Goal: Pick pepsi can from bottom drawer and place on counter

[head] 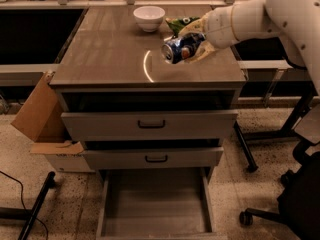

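While I watch through the one camera, the counter (105,59) fills the upper middle of my view, a broad glossy wood-grain top with a curved streak of light on it. Below it, the bottom drawer (155,206) stands pulled out over the speckled floor, its flat floor bare. Above that drawer sit two drawers with dark bar handles (151,124), the upper one out a little further than the lower. The white arm (250,19) reaches in from the right edge across the counter's right side. A black office chair (300,199) stands at the lower right, and an open cardboard box (37,115) leans against the cabinet's left side. At the back of the counter I see a white bowl (149,17), and just to its right a green snack bag (179,22), partly hidden behind the gripper. The gripper (194,43) is over the right part of the counter, its pale fingers (206,51) pinching the pepsi can (176,49). The can is tilted, its silver end facing left and toward me. I cannot tell whether it touches the surface.
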`<state>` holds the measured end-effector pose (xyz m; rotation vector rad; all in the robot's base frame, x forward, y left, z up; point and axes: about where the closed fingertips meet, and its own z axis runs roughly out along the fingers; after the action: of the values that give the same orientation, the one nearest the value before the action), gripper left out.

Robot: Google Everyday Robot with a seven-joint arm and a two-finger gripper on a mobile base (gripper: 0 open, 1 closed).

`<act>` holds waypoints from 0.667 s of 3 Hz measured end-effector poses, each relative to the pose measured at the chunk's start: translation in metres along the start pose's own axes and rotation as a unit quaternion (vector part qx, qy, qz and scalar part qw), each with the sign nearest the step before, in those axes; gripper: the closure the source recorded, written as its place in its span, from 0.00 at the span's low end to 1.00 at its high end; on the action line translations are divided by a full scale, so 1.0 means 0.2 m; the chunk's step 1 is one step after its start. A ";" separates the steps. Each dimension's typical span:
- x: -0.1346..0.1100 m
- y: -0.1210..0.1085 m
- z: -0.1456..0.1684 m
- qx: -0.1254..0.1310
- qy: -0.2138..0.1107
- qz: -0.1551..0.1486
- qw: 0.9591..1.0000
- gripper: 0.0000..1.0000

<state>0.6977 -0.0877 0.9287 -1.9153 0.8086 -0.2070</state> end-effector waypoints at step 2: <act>0.11 -0.07 0.17 -0.037 0.010 0.049 0.998 0.39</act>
<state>0.7376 -0.0721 0.9193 -1.9395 0.9324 -0.1398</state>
